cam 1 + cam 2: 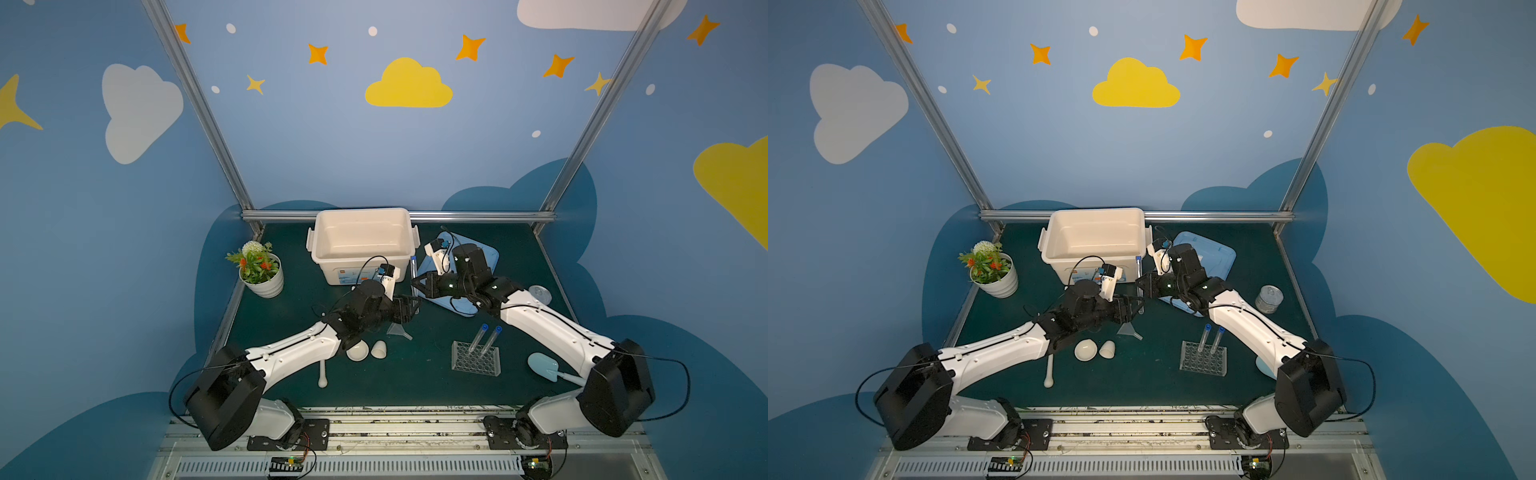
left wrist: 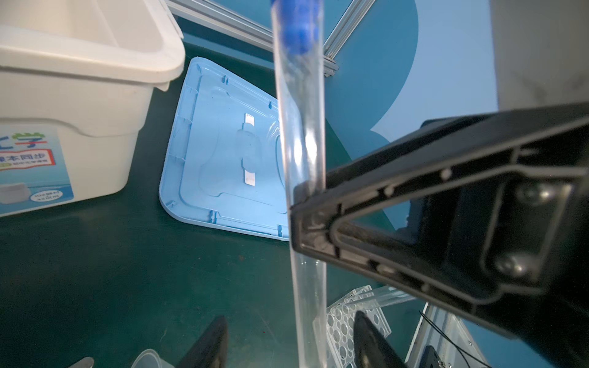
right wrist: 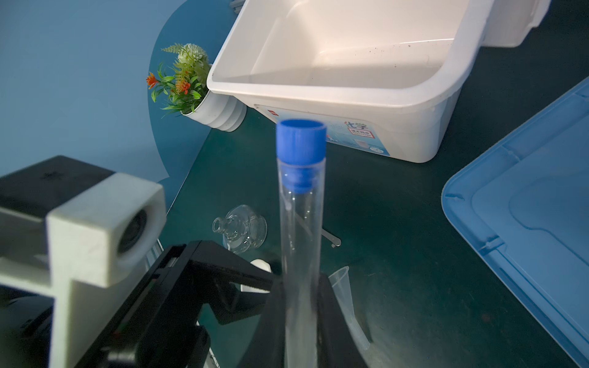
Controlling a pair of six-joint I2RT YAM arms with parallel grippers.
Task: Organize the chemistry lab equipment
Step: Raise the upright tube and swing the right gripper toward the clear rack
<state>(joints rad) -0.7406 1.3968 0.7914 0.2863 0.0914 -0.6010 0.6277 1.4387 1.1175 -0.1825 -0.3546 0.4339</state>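
Note:
My right gripper [image 1: 415, 285] [image 3: 301, 286] is shut on a clear blue-capped test tube [image 1: 414, 269] [image 3: 301, 207] and holds it upright in front of the bin. My left gripper [image 1: 415, 306] [image 2: 289, 318] is open, its fingers on either side of the tube's lower part [image 2: 307, 302] without touching it. The clear holed rack [image 1: 476, 359] stands at front right with two tubes [image 1: 484, 337] in it. The clear funnel [image 1: 397, 330], white bowl [image 1: 357, 352], cup [image 1: 379, 349] and pestle [image 1: 322, 374] lie near the left arm. The glass flask [image 3: 242, 227] lies behind the left gripper.
A white bin [image 1: 322, 245] stands empty at the back, with its blue lid [image 1: 488, 253] flat to its right under the right arm. A potted plant [image 1: 259, 270] is at back left, a glass beaker [image 1: 1268, 298] at right, and a pale blue scoop [image 1: 544, 365] at front right.

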